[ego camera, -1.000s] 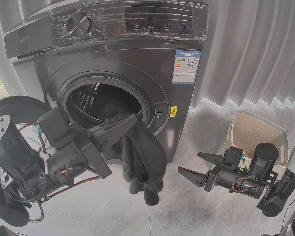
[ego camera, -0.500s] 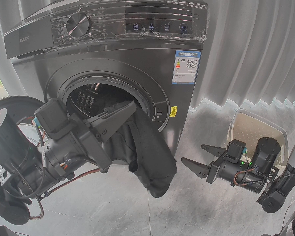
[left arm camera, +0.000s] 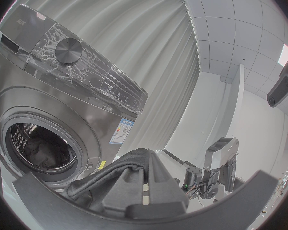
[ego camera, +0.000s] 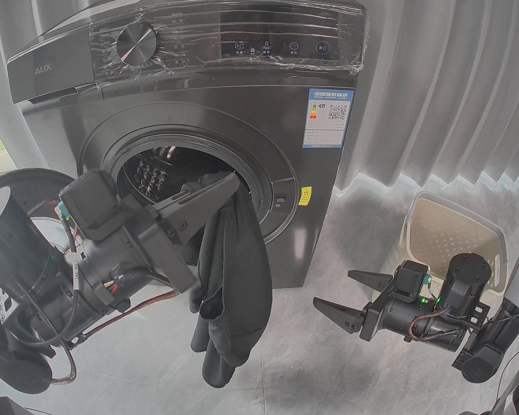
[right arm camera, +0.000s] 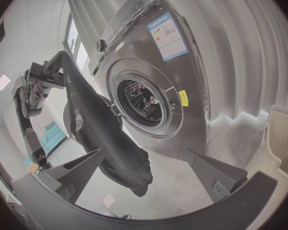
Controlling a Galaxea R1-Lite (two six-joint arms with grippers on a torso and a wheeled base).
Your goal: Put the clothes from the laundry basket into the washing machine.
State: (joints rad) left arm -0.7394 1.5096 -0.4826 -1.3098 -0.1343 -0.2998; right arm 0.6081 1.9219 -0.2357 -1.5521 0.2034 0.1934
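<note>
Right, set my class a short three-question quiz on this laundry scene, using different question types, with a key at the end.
1. True or false: the left gripper is shut on a dark grey cloth garment that hangs in front of the grey metal front-loading washing machine.
2. Multiple choice: the right gripper is A) shut on a sock, B) open and empty, C) inside the drum.
3. Fill the gap: the pale perforated plastic laundry basket stands on the grey tiled floor on the robot's ____ side.
Key: 1 true; 2 B; 3 right.
</note>
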